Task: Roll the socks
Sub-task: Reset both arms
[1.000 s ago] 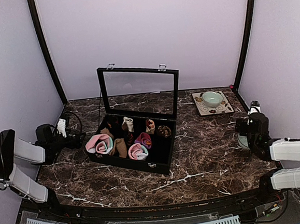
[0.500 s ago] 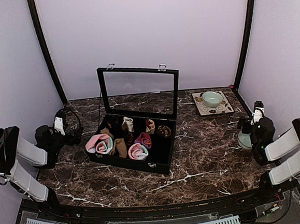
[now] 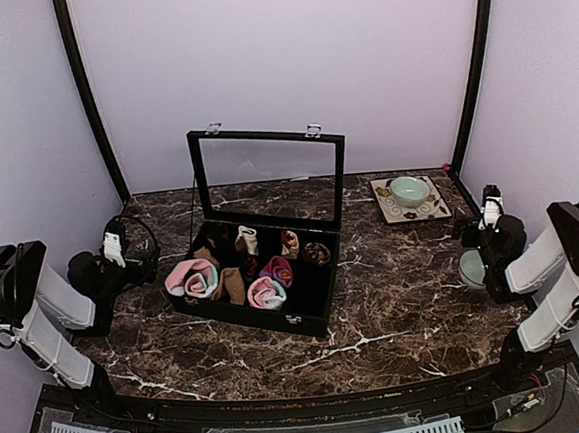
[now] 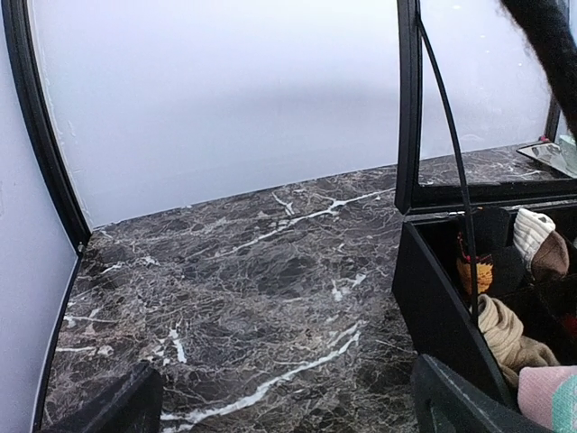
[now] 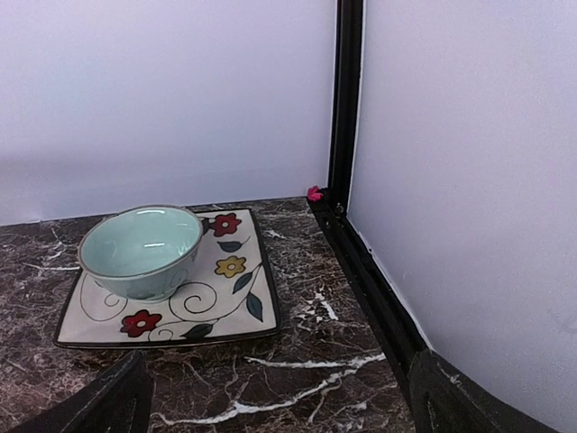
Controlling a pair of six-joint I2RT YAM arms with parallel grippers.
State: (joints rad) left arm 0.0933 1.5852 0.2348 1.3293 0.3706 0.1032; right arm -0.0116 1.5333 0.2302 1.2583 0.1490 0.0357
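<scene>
Seemingly the rolling is finished: the pink sock sits coiled in the front-left compartment of the box, the brown sock tucked in the compartment behind it, how tightly I cannot tell. The left gripper hangs left of the box, the right gripper well to its right, facing a bowl; both have fingers apart, holding nothing. What remains, I judge, is parking: draw each arm straight away from the box, clear of its raised lid, so no roll gets snagged loose
</scene>
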